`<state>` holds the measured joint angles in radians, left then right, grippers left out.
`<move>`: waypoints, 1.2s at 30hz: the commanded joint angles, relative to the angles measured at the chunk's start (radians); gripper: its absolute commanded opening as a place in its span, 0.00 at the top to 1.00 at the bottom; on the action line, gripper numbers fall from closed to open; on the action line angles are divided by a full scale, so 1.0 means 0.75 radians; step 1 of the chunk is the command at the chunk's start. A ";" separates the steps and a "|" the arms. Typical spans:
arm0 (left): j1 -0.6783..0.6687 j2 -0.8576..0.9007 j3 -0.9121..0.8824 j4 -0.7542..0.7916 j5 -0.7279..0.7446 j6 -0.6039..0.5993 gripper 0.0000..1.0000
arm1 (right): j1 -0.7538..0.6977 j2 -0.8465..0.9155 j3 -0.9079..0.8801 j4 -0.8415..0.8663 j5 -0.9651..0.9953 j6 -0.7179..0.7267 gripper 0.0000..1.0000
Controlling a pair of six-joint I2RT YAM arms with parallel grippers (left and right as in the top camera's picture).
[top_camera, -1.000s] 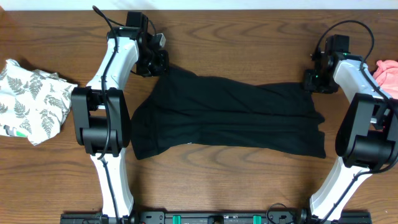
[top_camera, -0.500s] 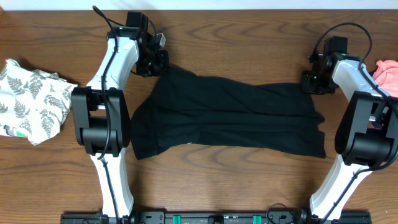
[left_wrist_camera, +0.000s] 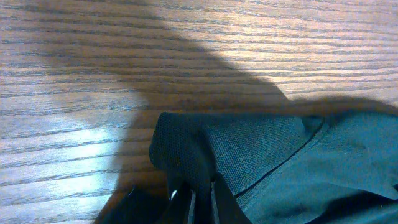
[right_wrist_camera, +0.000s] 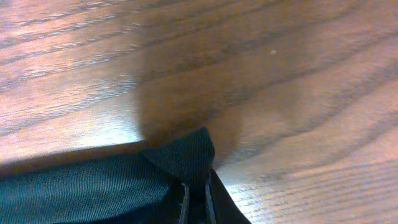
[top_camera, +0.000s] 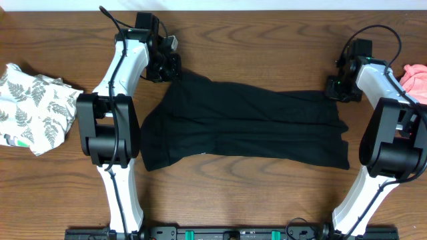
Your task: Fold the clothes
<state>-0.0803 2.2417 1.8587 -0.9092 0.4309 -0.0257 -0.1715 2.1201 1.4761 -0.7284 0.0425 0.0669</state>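
- Right wrist: right claw (right_wrist_camera: pixel 194 198) is now pinched on the far right corner of the black garment (right_wrist_camera: pixel 93 180); a second ago I had it half open there.
- Left wrist: left claw (left_wrist_camera: pixel 202 199) is unchanged, clamped on the far left corner.
- Overhead: the garment lies spread on the table (top_camera: pixel 253 200) between both arms. With both far corners held, I judge a fold can begin.
- Fern-print piece (top_camera: pixel 33 110) sits at the left edge and pink piece (top_camera: pixel 415 77) at the right, both well apart.
- Containers: none in view.

left arm (top_camera: pixel 127 63): white links, black joints, black cable on top
right arm (top_camera: pixel 380 77): same white-black build, black cable loop
left gripper (left_wrist_camera: pixel 202 202): black
right gripper (right_wrist_camera: pixel 194 202): black
base rail (top_camera: pixel 227 234): black, green clips
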 commanded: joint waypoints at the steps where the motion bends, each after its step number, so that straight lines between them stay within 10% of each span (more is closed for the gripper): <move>1: -0.001 -0.027 0.015 -0.004 0.004 -0.002 0.94 | 0.003 0.004 -0.001 -0.011 0.108 0.035 0.92; 23: 0.002 -0.027 0.016 -0.241 0.277 0.010 0.94 | 0.004 -0.238 0.004 -0.264 -0.287 0.004 0.99; 36: 0.010 -0.027 0.015 -0.490 -0.210 -0.034 0.94 | -0.002 -0.241 0.004 -0.483 -0.125 0.040 0.99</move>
<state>-0.0795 2.2417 1.8587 -1.2610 0.4160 -0.0296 -0.1715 1.9560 1.4761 -1.0760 -0.1188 0.0776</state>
